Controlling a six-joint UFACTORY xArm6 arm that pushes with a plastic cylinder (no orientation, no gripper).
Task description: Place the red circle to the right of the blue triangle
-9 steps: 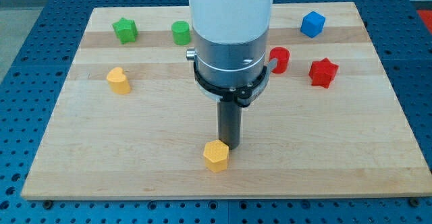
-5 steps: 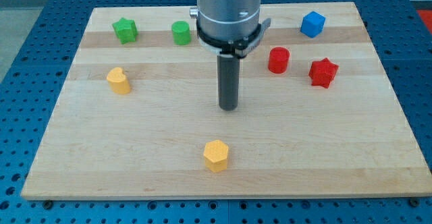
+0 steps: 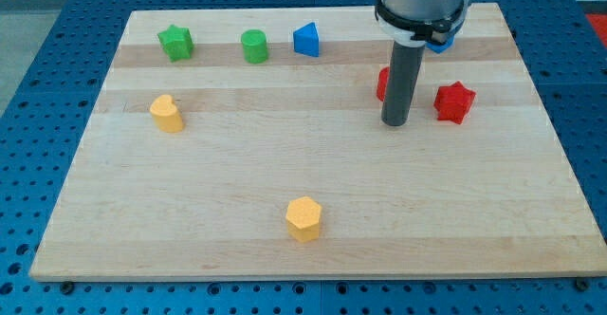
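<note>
My rod stands in front of the red circle [image 3: 381,83], so only a sliver of its left side shows and whether my tip [image 3: 395,123] touches it cannot be told. The arm's collar covers nearly all of a blue block [image 3: 450,40] at the view's top right; its shape cannot be made out. The arm itself is cut off by the view's top edge.

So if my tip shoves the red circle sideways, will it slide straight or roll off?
The red circle stands on its flat end, so it should slide, not roll. Its round wall may let it slip off my tip, which sits just in front of it. It looks small and light, and the wooden board looks smooth.
</note>
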